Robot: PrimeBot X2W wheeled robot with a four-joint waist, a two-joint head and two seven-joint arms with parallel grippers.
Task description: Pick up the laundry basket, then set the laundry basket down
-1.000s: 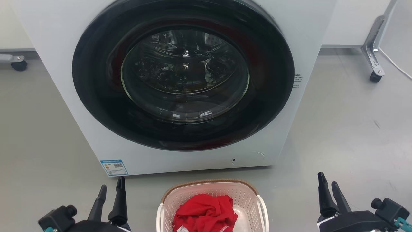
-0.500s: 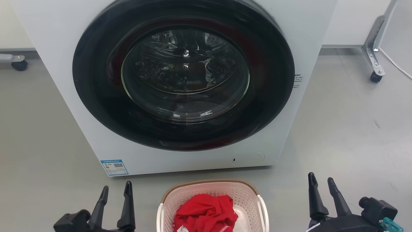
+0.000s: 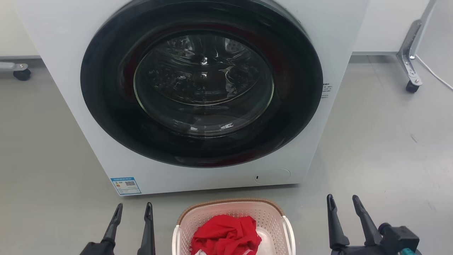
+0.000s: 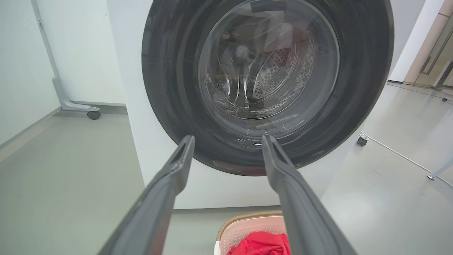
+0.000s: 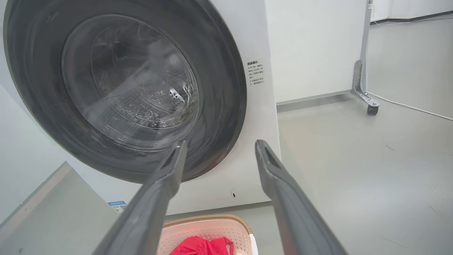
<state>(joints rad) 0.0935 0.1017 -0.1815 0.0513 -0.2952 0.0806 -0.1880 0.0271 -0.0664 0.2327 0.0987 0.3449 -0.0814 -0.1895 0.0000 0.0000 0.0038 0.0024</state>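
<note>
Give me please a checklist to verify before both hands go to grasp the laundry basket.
1. Left hand open and empty: ok.
2. Right hand open and empty: ok.
3. Laundry basket on the floor between the two hands, touching neither: ok.
4. White side handles free to grasp: cannot tell, their lower parts are cut off by the head view's edge.
5. Red cloth inside the basket, not over the rim: ok as far as it shows.
6. Washing machine door shut, apart from the basket: ok.
</note>
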